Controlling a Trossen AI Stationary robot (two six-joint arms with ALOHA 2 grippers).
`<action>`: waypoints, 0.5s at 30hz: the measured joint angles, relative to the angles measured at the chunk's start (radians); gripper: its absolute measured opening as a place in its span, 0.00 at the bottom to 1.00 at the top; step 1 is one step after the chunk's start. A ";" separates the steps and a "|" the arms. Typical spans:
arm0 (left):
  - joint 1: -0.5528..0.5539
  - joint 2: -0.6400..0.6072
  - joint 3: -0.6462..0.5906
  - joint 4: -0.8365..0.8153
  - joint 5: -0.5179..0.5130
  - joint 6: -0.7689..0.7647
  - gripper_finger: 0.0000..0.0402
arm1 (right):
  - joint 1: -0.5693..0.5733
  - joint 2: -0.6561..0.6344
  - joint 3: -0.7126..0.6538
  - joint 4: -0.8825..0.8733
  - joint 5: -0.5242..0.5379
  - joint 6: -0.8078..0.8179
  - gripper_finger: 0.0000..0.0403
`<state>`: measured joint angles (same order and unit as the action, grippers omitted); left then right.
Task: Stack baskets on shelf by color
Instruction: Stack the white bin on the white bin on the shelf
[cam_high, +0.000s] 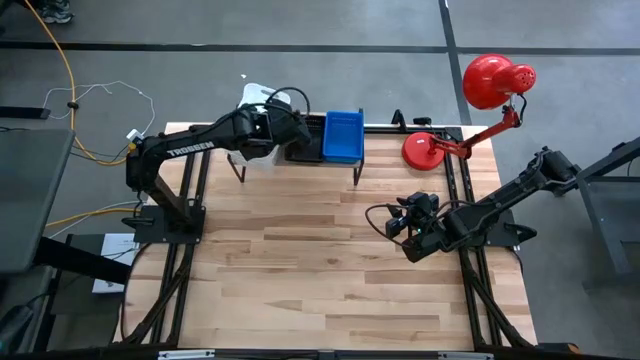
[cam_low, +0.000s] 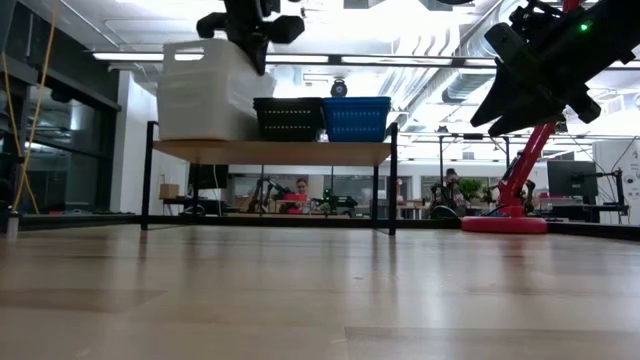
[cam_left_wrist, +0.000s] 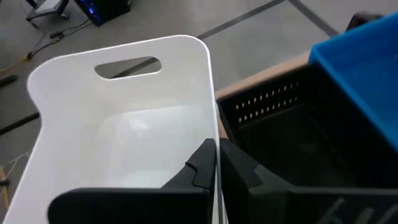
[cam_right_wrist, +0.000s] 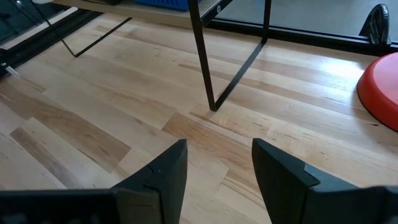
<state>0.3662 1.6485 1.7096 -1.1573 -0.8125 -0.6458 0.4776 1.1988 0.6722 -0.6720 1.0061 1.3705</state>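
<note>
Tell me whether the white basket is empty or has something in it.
Empty. The left wrist view looks into the white basket and shows only its bare inside; the left gripper is shut on its rim.

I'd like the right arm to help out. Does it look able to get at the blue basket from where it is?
Probably yes. The right gripper hangs open over bare table in front of the shelf, and nothing stands between it and the blue basket. The left gripper is shut on the white basket's wall, well clear.
</note>
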 joint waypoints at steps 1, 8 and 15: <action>0.000 0.000 0.014 0.001 0.002 0.010 0.00 | 0.000 0.000 0.000 0.000 0.000 0.000 0.42; -0.001 -0.002 0.073 0.000 0.039 0.040 0.00 | 0.000 0.000 0.000 0.000 0.000 0.000 0.42; -0.001 -0.002 0.061 -0.036 0.077 0.027 0.00 | 0.000 0.000 0.000 0.000 0.000 -0.001 0.42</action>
<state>0.3656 1.6470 1.7704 -1.1936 -0.7352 -0.6191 0.4774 1.1988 0.6724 -0.6720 1.0065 1.3694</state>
